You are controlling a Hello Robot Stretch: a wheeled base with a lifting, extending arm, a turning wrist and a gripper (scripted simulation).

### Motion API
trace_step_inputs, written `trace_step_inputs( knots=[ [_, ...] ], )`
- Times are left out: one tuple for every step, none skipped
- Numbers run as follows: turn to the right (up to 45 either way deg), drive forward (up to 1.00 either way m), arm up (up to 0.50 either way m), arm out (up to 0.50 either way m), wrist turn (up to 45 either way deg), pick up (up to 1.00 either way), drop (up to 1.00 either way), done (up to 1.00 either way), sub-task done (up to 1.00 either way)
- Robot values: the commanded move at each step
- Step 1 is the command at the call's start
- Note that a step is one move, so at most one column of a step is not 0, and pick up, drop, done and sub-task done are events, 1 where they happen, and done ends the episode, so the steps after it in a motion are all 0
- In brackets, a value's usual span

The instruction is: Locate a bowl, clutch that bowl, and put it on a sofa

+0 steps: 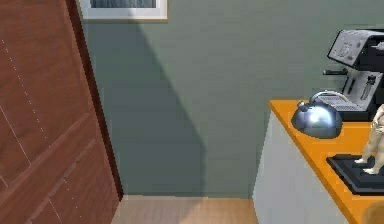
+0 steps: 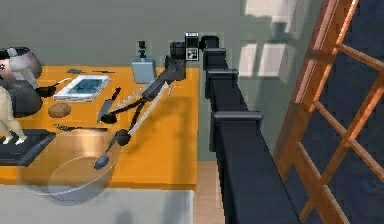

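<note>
A clear glass bowl [image 2: 72, 176] is held up over the orange counter's front edge, at the arm side view's lower left. A dark spoon-like piece [image 2: 103, 160] lies at its rim. My arm [image 2: 235, 130] rises as a dark bar to two white marked squares [image 2: 191, 43]. Left of them is the gripper's dark body, and its thin fingers [image 2: 140, 108] slant down toward the bowl. The gripper [image 2: 115, 136] ends at the bowl's rim, with counter things behind it. It holds the bowl.
The counter [image 1: 320, 150] carries a metal kettle [image 1: 318, 117], a coffee machine [image 1: 357, 62] and a statue on a dark base [image 1: 374, 150]. A blue-faced tablet [image 2: 84, 87], a brown lump [image 2: 60, 110] and a dark pan [image 2: 25, 101] lie by the bowl. A wooden door [image 1: 45, 120] stands left, a wood-framed window [image 2: 340, 110] right.
</note>
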Motion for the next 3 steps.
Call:
trace_step_inputs(
  knots=[
    [0.0,0.0,0.0,-0.42,0.0,0.0,0.0,0.0,0.0],
    [-45.0,0.0,0.0,0.0,0.0,0.0,0.0,0.0,0.0],
    [-45.0,0.0,0.0,0.0,0.0,0.0,0.0,0.0,0.0]
  ],
)
